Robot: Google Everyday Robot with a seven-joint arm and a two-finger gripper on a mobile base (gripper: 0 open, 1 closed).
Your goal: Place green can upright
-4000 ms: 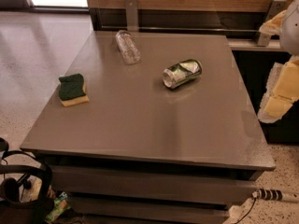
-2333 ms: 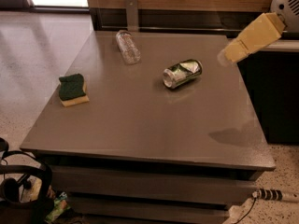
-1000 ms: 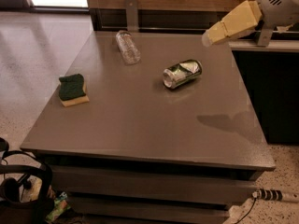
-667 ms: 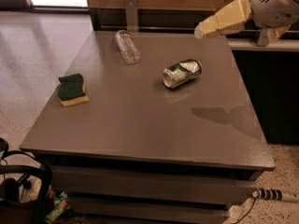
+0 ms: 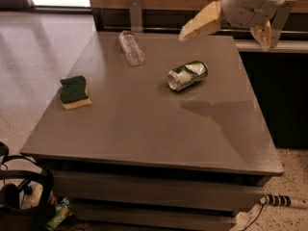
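Observation:
The green can (image 5: 187, 75) lies on its side on the grey table (image 5: 144, 129), right of the middle, with its silver top facing the front left. My gripper (image 5: 224, 40) hangs above the table's far right edge, behind and above the can and not touching it. Its two cream fingers (image 5: 199, 24) are spread apart with nothing between them. Its shadow falls on the table just in front of the can.
A clear plastic bottle (image 5: 131, 47) lies on its side at the back of the table. A green-and-yellow sponge (image 5: 74, 92) sits near the left edge. A dark counter (image 5: 279, 81) stands right of the table. A black bag (image 5: 21, 196) lies on the floor at the front left.
My gripper has swung in from the right side and moved left and back, over the table's far right edge. The can, bottle and sponge have not moved.

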